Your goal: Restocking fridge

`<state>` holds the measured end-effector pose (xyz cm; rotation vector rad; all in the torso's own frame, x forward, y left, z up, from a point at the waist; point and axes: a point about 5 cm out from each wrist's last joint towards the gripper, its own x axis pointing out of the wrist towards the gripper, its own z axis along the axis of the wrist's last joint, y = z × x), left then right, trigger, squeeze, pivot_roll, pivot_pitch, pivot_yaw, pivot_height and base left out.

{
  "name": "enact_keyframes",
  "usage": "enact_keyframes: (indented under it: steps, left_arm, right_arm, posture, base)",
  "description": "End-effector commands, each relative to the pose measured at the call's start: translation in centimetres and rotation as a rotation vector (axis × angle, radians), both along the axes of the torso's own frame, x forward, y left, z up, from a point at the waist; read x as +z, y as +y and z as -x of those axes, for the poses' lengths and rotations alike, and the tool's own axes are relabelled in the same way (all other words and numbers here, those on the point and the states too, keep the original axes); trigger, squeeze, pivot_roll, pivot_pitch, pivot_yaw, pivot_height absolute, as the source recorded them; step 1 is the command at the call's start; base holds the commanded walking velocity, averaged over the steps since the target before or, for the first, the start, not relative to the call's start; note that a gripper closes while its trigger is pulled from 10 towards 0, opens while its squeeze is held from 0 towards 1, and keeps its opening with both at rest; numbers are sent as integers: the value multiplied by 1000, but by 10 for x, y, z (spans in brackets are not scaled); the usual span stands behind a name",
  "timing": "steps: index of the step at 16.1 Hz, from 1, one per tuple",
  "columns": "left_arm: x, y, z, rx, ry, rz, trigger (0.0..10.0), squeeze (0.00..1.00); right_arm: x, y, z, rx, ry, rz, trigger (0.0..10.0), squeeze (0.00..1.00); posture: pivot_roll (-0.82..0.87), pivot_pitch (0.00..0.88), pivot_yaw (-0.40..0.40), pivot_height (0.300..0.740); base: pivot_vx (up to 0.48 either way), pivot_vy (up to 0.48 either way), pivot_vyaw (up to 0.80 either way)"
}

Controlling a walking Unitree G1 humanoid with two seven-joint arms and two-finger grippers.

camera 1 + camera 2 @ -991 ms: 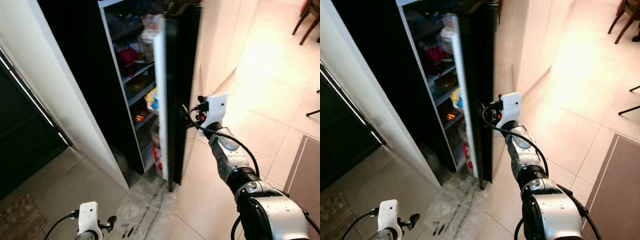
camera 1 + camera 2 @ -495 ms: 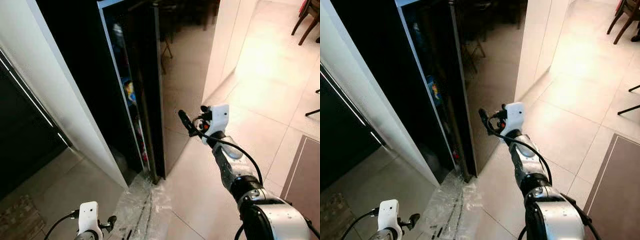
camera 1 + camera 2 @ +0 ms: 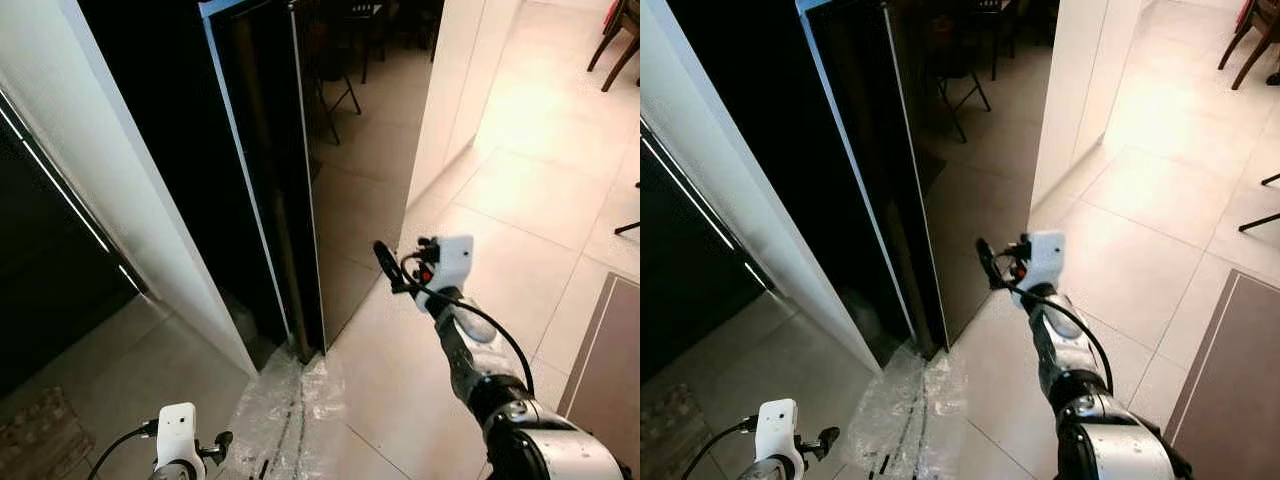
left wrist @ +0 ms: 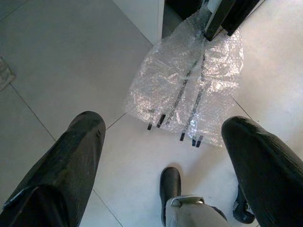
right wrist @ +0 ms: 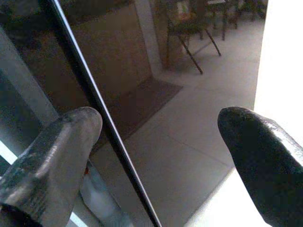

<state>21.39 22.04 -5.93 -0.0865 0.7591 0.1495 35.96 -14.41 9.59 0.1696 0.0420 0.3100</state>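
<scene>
The tall black fridge stands between white panels, and its glossy door is swung almost fully to, mirroring the tiled floor and a chair. Only a narrow dark strip of the inside shows along the door's edge. My right gripper is held out in front of the door's lower half, open and empty, a short way off the glass. Its two fingers frame the door's edge in the right wrist view. My left gripper hangs low over the floor, open with nothing in it.
A sheet of bubble wrap lies on the tiles at the fridge's foot. A white cabinet panel flanks the fridge on the left and a white wall on the right. Chair legs stand far right, and a dark mat lies beside me.
The fridge door has swung from half open to nearly shut, hiding the stocked shelves. My right gripper has come off the door and drawn back slightly. The left arm is unchanged.
</scene>
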Motion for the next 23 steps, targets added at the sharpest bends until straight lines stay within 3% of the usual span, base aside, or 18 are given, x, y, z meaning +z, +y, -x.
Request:
enact_keyframes:
  steps: [1, 7, 10, 13, 15, 19, 23]
  left_arm:
    - [-3, 2, 5, 12, 20, 2, 10000, 0]
    - [-3, 5, 7, 15, 26, 1, 10000, 0]
    - [-3, 7, 7, 14, 27, -2, 10000, 0]
    - [-3, 7, 7, 9, 31, 0, 10000, 0]
    - [-3, 5, 7, 7, 33, 1, 10000, 0]
    - [-5, 2, 9, 7, 43, 2, 10000, 0]
    - [-7, 3, 11, 8, 55, 3, 10000, 0]
  right_arm:
    - [-12, -4, 5, -29, 61, -5, 10000, 0]
    - [-52, -24, 29, -163, 230, 19, 10000, 0]
    - [-49, -23, 28, -172, 192, 1, 10000, 0]
    - [-30, -18, 19, -135, 85, -30, 10000, 0]
    - [-20, -11, 17, -39, 9, 21, 10000, 0]
    - [-20, -13, 20, 33, 2, 39, 10000, 0]
    - [-22, -20, 22, 1, 5, 58, 10000, 0]
  posture:
    - [44, 57, 65, 740]
    - [44, 56, 67, 740]
    - [45, 61, 72, 740]
    - [42, 63, 74, 740]
    - [43, 62, 73, 740]
    - [40, 62, 73, 740]
    - [41, 64, 72, 740]
  base:
    - [0, 0, 0]
    - [0, 0, 0]
    - [0, 0, 0]
    - [0, 0, 0]
    - [0, 0, 387]
    - [0, 0, 681]
    - [0, 0, 0]
